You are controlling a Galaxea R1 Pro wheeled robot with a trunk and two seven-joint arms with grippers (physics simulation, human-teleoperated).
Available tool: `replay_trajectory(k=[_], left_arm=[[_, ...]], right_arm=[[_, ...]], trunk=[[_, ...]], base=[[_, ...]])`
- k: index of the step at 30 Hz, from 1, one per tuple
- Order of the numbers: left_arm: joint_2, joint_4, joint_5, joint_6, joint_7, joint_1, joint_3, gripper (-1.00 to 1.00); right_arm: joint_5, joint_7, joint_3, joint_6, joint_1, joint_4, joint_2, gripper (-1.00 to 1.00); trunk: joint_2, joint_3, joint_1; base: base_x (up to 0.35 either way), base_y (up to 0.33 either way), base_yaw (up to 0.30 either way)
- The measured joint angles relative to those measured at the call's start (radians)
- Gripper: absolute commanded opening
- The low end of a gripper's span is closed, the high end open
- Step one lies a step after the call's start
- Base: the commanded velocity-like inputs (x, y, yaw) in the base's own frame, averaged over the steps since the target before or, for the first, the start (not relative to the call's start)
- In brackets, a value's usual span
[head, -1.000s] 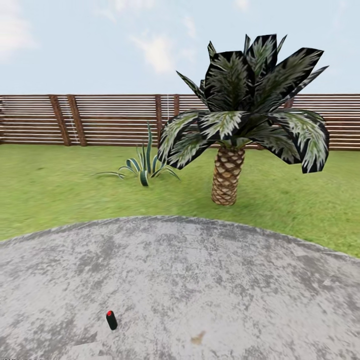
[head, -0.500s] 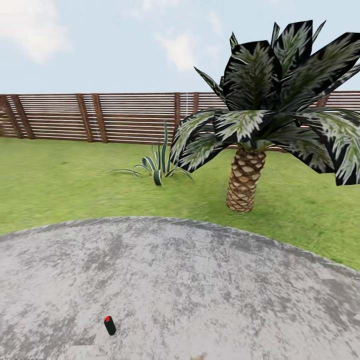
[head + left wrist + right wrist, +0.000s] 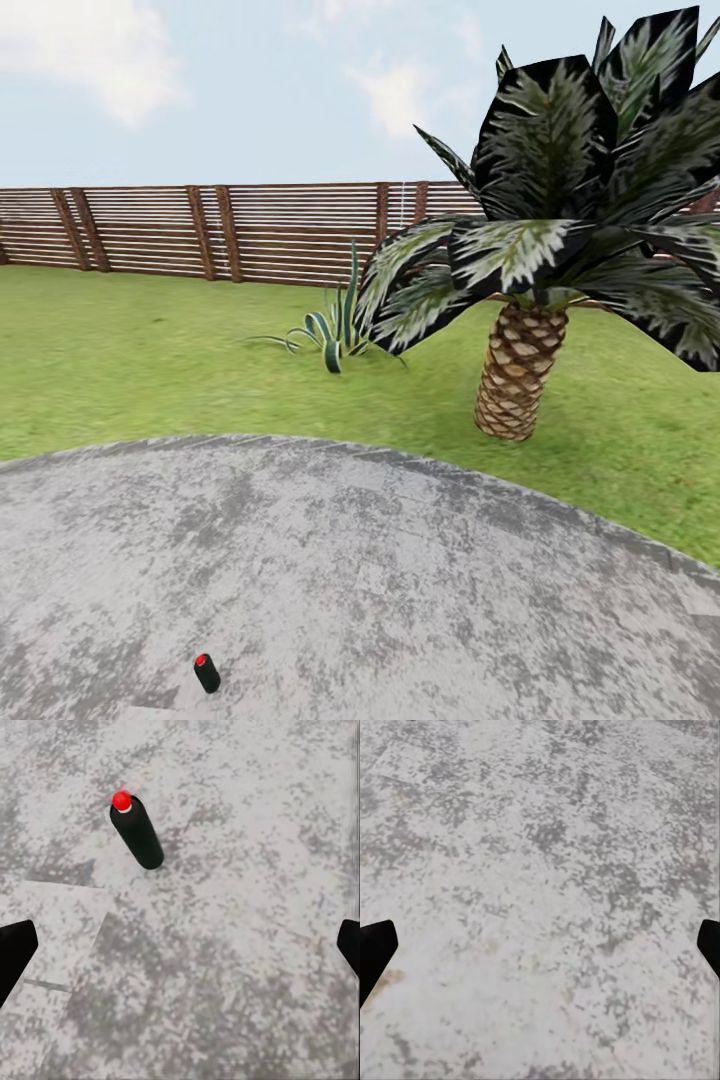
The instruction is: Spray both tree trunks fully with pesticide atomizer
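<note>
Left gripper [image 3: 180, 945] hung wide open and empty — the upright bottle [image 3: 136, 832] at eleven o'clock could topple if clipped.

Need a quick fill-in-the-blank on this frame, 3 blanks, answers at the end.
1. The pesticide atomizer stands on the grey paved ground and has a ____ cap.
2. The left gripper has its fingers spread wide, so it is ____.
3. Behind the short palm and the lawn runs a brown slatted wooden ____.

Answers: red; open; fence
</note>
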Motion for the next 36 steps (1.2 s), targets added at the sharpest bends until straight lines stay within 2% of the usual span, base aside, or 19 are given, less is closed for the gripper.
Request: replay_trajectory(k=[36], left_arm=[[0.0,0.0,0.0,0.0,0.0,0.0,0.0,1.0]], right_arm=[[0.0,-0.001,-0.002,0.0,0.0,0.0,0.0,1.0]], trunk=[[0.0,0.0,0.0]], base=[[0.238,-0.197,0.001]])
